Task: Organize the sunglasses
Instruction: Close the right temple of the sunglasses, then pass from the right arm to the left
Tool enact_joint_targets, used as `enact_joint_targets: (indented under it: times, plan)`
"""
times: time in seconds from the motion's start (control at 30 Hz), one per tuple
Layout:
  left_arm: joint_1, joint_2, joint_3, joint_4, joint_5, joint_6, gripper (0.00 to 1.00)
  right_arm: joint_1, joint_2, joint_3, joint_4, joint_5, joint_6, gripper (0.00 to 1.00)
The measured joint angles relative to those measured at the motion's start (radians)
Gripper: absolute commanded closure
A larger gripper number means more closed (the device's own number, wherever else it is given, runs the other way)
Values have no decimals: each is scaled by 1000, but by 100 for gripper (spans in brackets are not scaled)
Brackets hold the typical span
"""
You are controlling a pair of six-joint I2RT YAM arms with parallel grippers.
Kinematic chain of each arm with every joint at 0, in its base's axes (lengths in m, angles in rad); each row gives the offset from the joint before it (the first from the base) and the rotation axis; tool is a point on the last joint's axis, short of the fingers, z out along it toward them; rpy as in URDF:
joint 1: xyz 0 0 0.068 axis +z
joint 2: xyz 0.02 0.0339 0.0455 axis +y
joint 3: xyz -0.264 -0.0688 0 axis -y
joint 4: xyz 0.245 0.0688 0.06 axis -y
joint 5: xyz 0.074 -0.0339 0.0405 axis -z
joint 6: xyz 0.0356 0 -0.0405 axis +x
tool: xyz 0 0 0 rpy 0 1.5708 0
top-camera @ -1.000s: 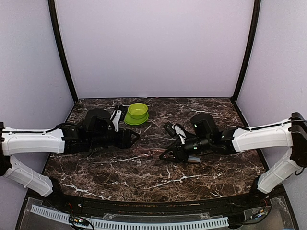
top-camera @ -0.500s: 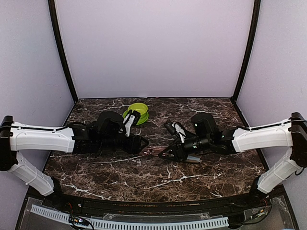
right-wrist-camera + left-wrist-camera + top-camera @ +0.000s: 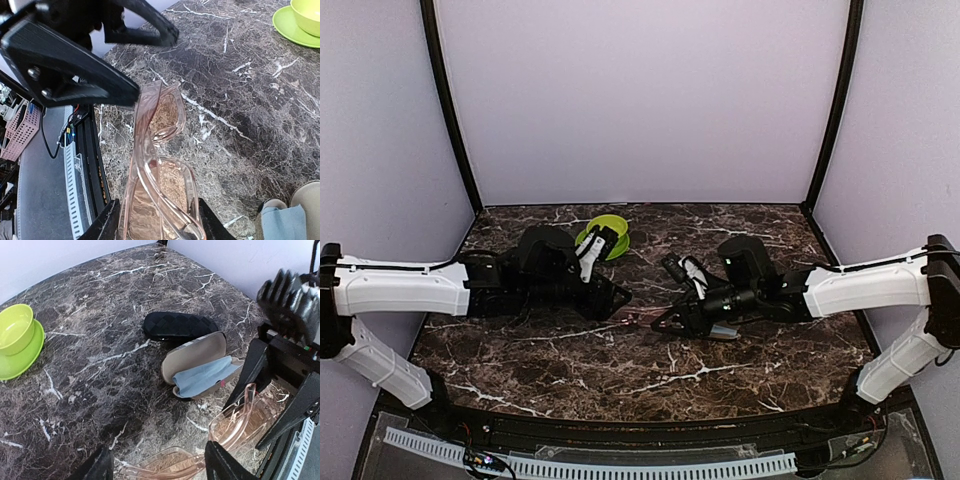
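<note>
Right pincer (image 3: pixel 157 220) is clamped on one end of the pink sunglasses (image 3: pixel 165 120), over the middle of the surface (image 3: pixel 570 360). I see their long axis pointing straight at my left pincer (image 3: pixel 160 465), whose jaws stand wide either side of the far end; I cannot tell if they touch.

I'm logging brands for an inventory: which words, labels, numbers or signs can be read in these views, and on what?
No text can be read in any view.
pink translucent sunglasses: no brand mark shows on the frame or arms.
black bumpy case: no label visible.
open beige case: no logo visible on the lid or the blue cloth inside.
green bowl: plain, no print.
</note>
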Motion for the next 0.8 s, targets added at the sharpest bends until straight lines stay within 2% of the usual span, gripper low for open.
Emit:
enact_joint_targets:
  times: [0.23,0.37,0.5,0.8]
  plan:
    - [-2,-25,44,-16,98,96,37,0,-2,0,-66,-12,-39,71]
    - [-2,-39,45,-40,180,172,33,0,-8,0,-96,-28,-28,72]
    - [-3,-61,41,-63,240,283,28,0,-11,19,-126,-40,15,73]
    - [-19,-150,-56,-69,294,556,26,-19,-11,53,-160,-122,212,73]
